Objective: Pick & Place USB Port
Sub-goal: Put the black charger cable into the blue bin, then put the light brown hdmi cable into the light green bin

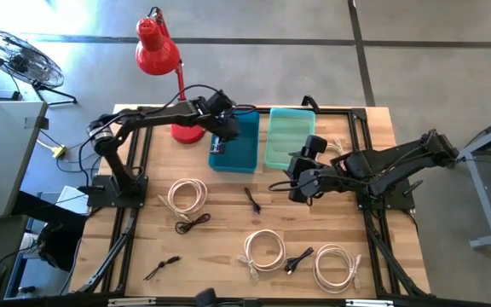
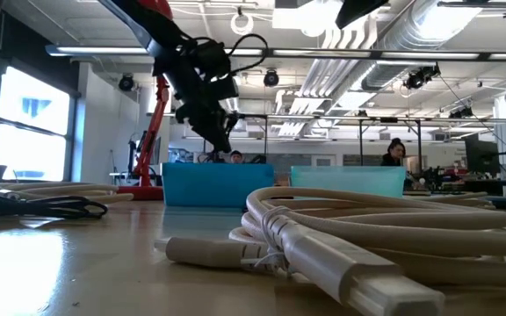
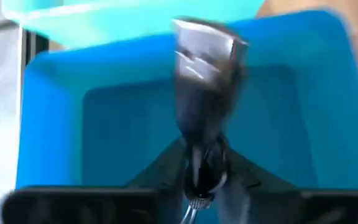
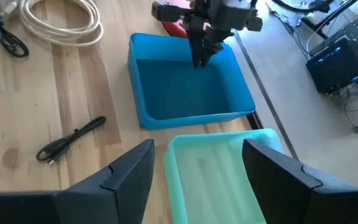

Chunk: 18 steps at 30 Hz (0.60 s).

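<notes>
- Here, the left tool (image 1: 221, 136) is held above the blue bin (image 1: 244, 152), over its end nearest the red lamp (image 1: 158, 53).
- In the left wrist view, a USB plug (image 3: 205, 59) with a silver metal end is seen pinched between the pressed-together fingers (image 3: 194, 168), with the blue bin's floor directly behind it.
- In the right wrist view, the same tool (image 4: 202, 55) is seen pointing down over the bin's far rim (image 4: 185, 40); the held piece is too small there to be made out.
- The right tool (image 1: 301, 189) is held over the bench (image 1: 220, 247), just off the near end of the teal bin (image 1: 290, 136).
- Its two dark fingers (image 4: 129, 171) are spread wide apart, and nothing is held between them.
- The two bins are set side by side, close together, at the far middle of the bench.
- White coiled cables (image 1: 187, 194) and short black cables (image 1: 252, 199) are scattered across the near part of the bench.
- A black cable (image 4: 70, 139) is seen lying on the wood beside the blue bin in the right wrist view.
- In the low view, a white cable (image 2: 341, 237) fills the foreground, with both bins behind it.
</notes>
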Each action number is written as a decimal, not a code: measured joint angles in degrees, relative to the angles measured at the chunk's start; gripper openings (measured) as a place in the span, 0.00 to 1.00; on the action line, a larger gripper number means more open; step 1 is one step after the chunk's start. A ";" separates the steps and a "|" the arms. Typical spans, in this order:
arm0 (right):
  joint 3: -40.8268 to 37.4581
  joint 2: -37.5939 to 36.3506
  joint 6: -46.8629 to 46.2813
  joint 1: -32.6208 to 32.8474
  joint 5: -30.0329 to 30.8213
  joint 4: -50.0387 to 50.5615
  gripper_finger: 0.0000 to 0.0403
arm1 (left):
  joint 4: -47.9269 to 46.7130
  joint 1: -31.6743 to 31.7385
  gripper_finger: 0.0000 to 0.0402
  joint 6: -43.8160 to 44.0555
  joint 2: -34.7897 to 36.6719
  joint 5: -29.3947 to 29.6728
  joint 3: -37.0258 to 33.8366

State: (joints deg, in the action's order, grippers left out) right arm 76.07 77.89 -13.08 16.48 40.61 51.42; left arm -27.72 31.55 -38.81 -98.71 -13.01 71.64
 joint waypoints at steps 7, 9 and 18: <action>0.00 0.00 -0.58 0.01 -0.77 0.20 0.59 | 0.12 -0.04 0.46 0.22 -0.12 7.40 0.14; 0.00 0.00 -0.57 0.01 -1.29 0.24 0.59 | 0.09 -0.04 0.52 0.31 -0.05 8.72 0.14; 0.00 0.00 -0.48 0.01 -1.60 0.45 0.59 | -21.38 -1.90 0.57 3.59 2.79 9.16 7.95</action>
State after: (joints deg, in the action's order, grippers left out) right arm 76.07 77.89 -13.56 16.49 39.00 51.87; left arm -49.11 29.65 -35.22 -95.91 -3.85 79.59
